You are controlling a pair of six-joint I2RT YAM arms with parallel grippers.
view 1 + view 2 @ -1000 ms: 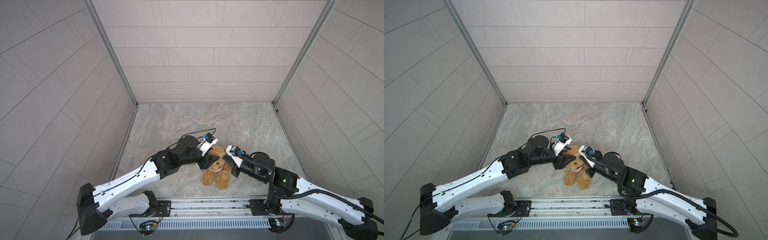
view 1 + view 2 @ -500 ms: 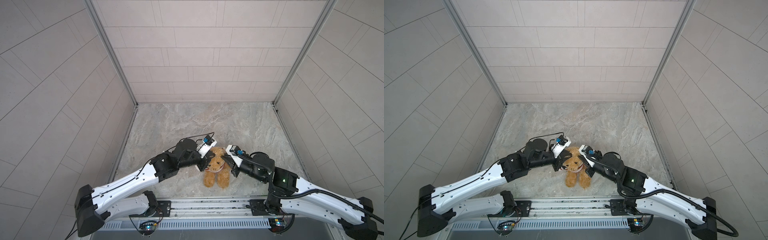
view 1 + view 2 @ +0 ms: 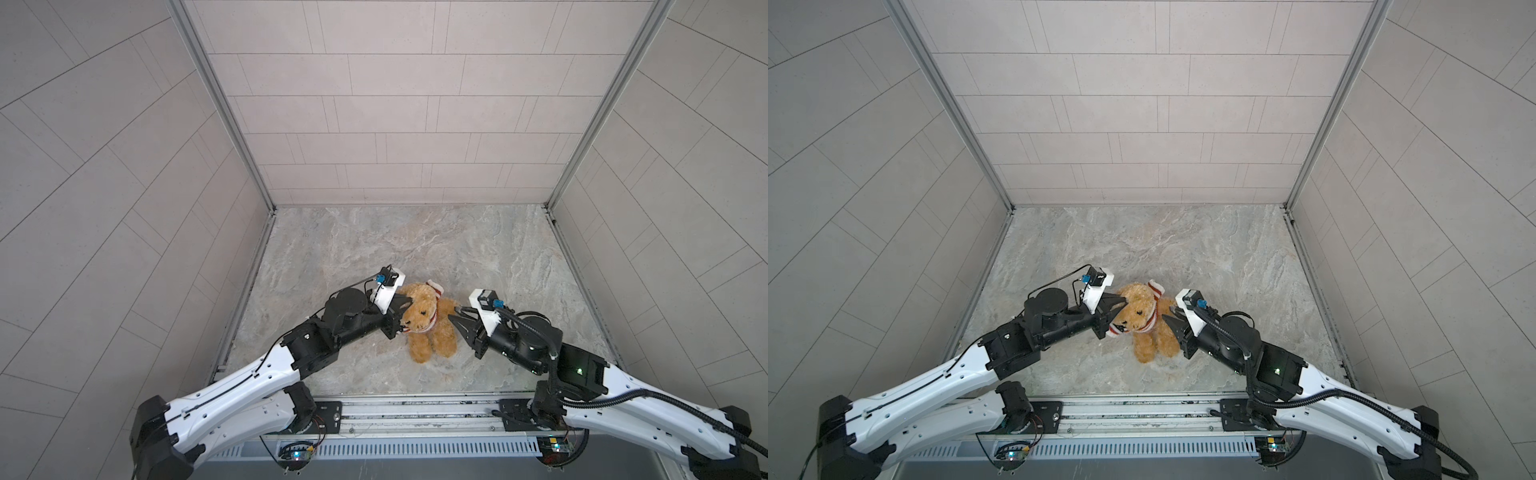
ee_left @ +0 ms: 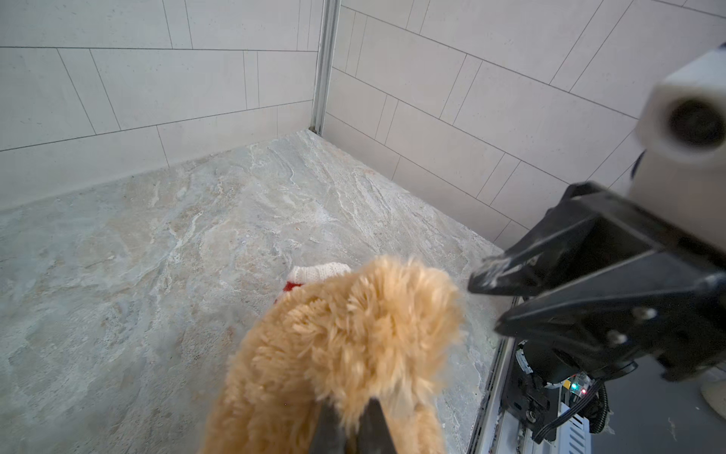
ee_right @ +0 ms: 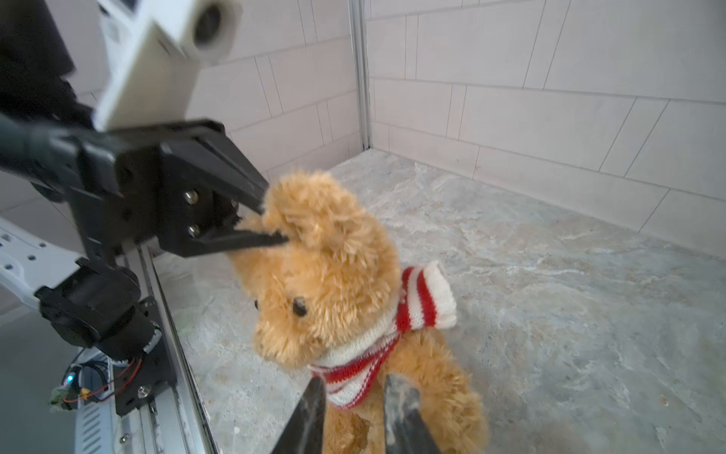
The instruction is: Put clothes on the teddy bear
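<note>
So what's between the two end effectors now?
The teddy bear, striped sweater bunched at its neck, in both top views. The left end effector pinches its ear; the right end effector stands open by its body.

Overheads (twin), wrist close-ups sharing teddy bear (image 5: 330, 275)

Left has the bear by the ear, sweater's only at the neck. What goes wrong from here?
1. The left gripper pinches only ear fur on the teddy bear; a tug may slip it free or tip the bear.
2. The sweater is bunched at the neck, a sleeve sticking out; pulling could trap the arms outside.
3. The right gripper, open at the knit, may catch fur too.
</note>
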